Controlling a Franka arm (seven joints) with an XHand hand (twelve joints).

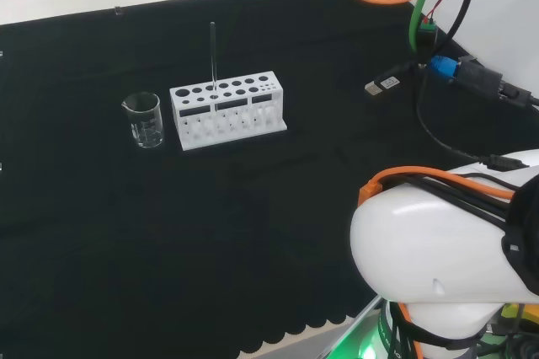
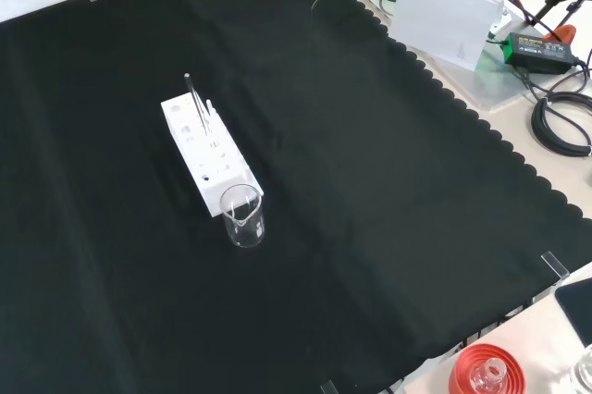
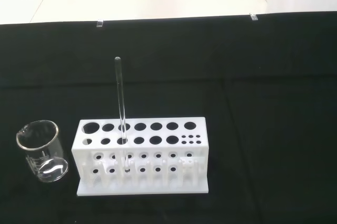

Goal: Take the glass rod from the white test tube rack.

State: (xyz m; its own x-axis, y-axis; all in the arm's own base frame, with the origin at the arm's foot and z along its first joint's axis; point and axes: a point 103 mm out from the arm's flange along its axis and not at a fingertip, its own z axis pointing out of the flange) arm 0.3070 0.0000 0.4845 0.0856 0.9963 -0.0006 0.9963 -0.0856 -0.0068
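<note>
Black cloth with a scalloped edge covers the bench, and pale floor shows beyond its far side in the head and wrist views. On the cloth stands a white plastic test tube rack with two rows of round holes along its top and a cluster of small holes at one end. A thin, clear glass rod rises upright out of one hole in the rack's near row as the wrist view shows it, toward the beaker end; its lower end can be seen through the rack's open front, reaching down near the base. The rod is straight, slender and nearly transparent, with a rounded top, so it reads as a faint pale line against the dark cloth. Just beside the rack's short end sits a small clear glass beaker, apparently empty, close to the rack but not touching it.

As for progress, nothing of the task looks done: the rod is seated in the rack, untouched. The wrist camera looks at the rack from some way off, so I judge the approach, the grasp and the lift are all left to do. Whether the fingers are apart or together I cannot tell, so the rod's exact place relative to them cannot be given, though it is not between them; it simply stands in the rack.
</note>
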